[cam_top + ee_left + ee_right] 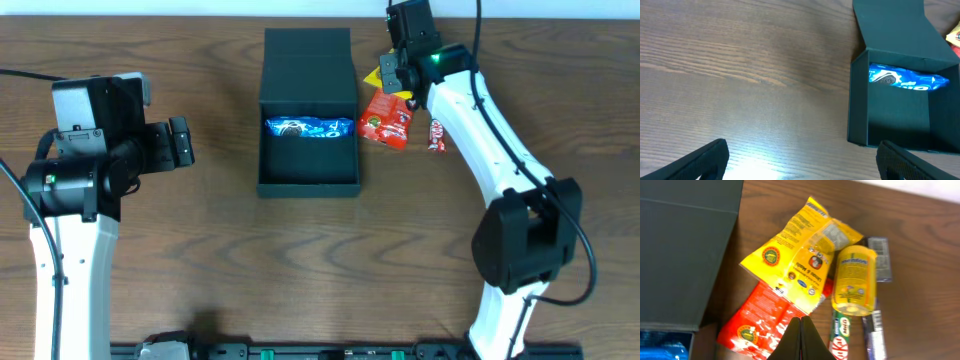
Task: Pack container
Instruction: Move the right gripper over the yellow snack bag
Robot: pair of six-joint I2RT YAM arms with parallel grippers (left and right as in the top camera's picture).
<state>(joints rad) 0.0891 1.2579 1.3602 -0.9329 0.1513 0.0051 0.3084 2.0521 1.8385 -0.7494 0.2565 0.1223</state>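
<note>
A: Nearest: right pincer (801, 336), tips pressed together, over the red packet (762, 322); left pincer (802, 150) spread wide over bare tabletop (740, 75).
B: Counts?
A: One container (300, 165), lid open; one blue packet (308, 128) inside; beside it one yellow packet (800, 262), one yellow tub (855, 280), one KitKat bar (841, 335).
B: Container versus pincers?
A: Mid-tabletop; just left of the right pincer; apart from the left pincer, on its right.

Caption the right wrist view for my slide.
Shut right gripper above a yellow packet and red packet beside the black container.
</note>
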